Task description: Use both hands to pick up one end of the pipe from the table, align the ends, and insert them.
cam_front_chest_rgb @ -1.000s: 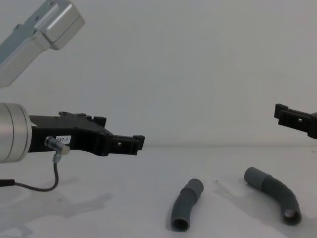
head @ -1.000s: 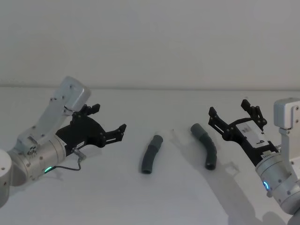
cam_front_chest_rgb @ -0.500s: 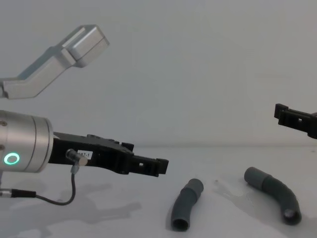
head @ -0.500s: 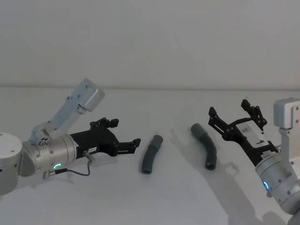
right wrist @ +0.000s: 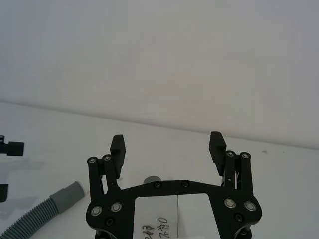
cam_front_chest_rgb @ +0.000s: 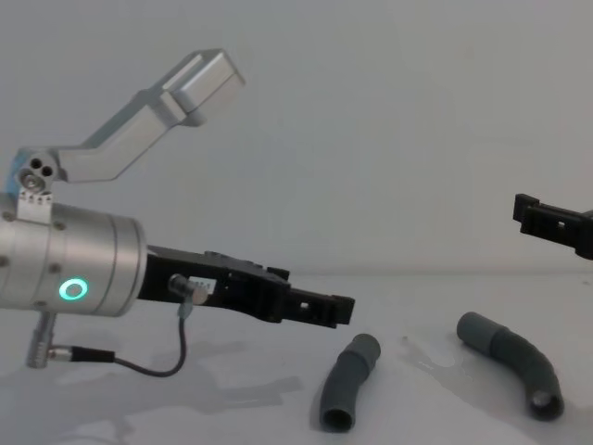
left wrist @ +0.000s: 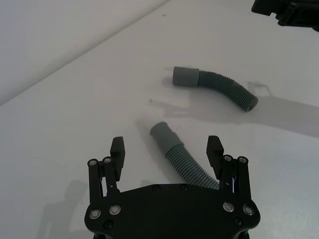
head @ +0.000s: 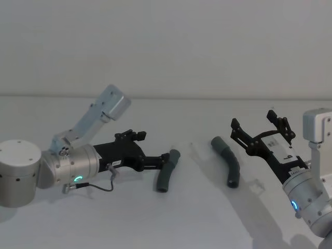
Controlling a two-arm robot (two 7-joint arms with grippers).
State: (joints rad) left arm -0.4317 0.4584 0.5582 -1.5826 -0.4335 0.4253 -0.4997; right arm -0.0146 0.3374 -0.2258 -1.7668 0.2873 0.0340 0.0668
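Pipe pieces: two curved dark grey pieces lie separately on the white table (head: 197, 223), neither of them lifted.
Left pipe piece (head: 166, 172): flat on the table, one smooth cuff pointing away from me and the other, open end toward me. I place everything else from it.
Right pipe piece (head: 229, 162): to the right of the left pipe piece and well apart from it, also flat on the table.
Ends: not joined. The far cuffs are the two nearest ends, with bare table between them.
Left end effector (left wrist: 166, 144): my fingers are spread wide, just left of the left pipe piece. In my left wrist view its far cuff and ribbed middle sit in the gap between them. The chest view shows the fingers held higher than the piece, not touching it.
Left wrist (cam_front_chest_rgb: 72, 289): a thick silver cylinder with a lit green ring, farther left of the left pipe piece.
Right end effector (head: 253, 120): well to the right of the left pipe piece, beyond the right pipe piece, raised off the table with its fingers spread wide.
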